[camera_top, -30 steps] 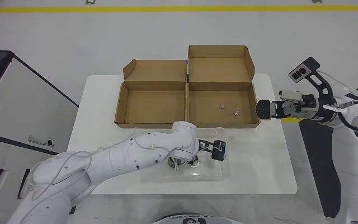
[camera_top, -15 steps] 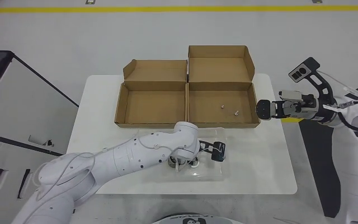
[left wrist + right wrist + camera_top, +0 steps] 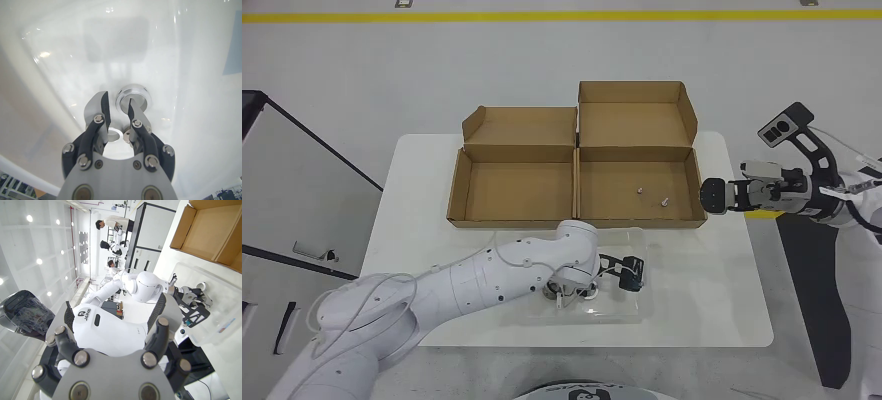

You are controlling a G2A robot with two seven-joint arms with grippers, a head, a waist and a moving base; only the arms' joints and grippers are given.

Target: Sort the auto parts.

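Observation:
My left gripper (image 3: 118,106) is open, low inside a clear plastic tray (image 3: 635,308) near the table's front. One finger sits inside a silver metal ring (image 3: 134,91) and the other outside it, so they straddle the ring's wall. A second silver ring (image 3: 113,134) and a small metal part (image 3: 126,135) lie under the gripper's body. My right gripper (image 3: 113,313) is open and holds nothing. It hangs past the right end of the right cardboard box (image 3: 682,155). Two small metal parts (image 3: 640,187) lie in that box.
Two open cardboard boxes stand side by side at the back of the white table (image 3: 712,290), and the left box (image 3: 517,192) holds nothing. The left arm (image 3: 492,275) lies across the table's front left. People stand far off in the room.
The left arm's wrist has moved slightly lower over the tray. The right arm has not moved.

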